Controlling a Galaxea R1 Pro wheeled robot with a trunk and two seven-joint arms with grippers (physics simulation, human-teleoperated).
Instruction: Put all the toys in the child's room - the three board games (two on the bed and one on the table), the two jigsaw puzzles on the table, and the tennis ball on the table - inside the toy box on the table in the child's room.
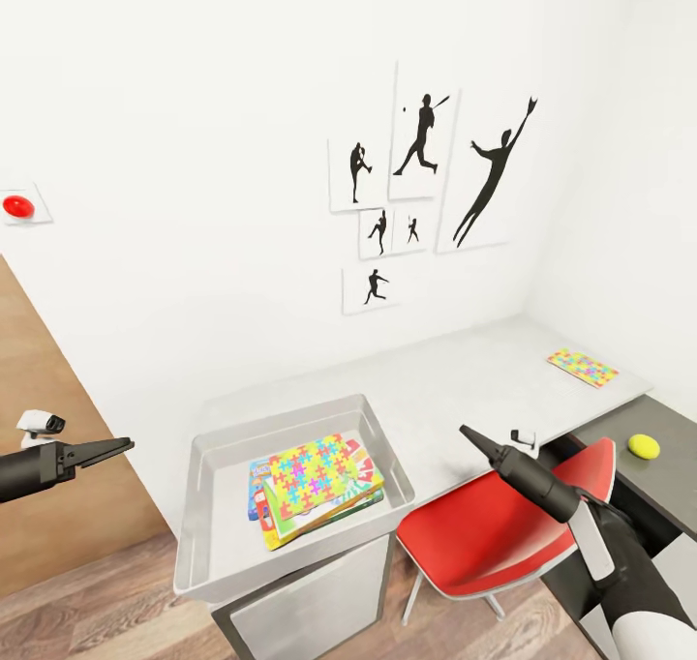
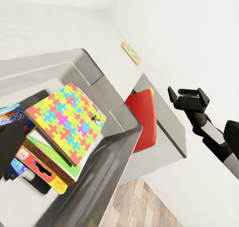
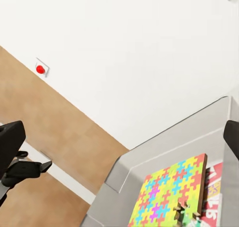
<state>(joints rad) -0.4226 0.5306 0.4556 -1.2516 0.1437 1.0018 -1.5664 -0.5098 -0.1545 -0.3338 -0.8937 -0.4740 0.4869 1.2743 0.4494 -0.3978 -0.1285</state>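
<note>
Two sets of fingers hang in the air, both empty. The left fingers (image 1: 124, 444) are spread open, with a gap between them, off to the outer side of the toy box (image 1: 382, 444), well clear of its rim. The right fingers (image 1: 468, 435) taper to a point in the head view, but the left wrist view shows them (image 2: 187, 95) spread apart, nothing between them. They hover over the red chair (image 1: 484, 529), between the box and the dark lower desk section (image 1: 668, 481).

Inside the box, toward the left fingers' side of the right arm, sits a stack: a jigsaw puzzle (image 1: 308, 468) on top, mostly yellow, with board games (image 1: 259, 491) fanned out beneath it. The box rests on the near end of the light-grey desk (image 1: 465, 379).

Beyond the right fingers, a second puzzle (image 1: 582, 367) lies flat at the desk's far end, near the wall. Out past them on the dark section sits the ball (image 1: 643, 445), alone. Silhouette pictures (image 1: 426, 176) hang on the wall behind.
</note>
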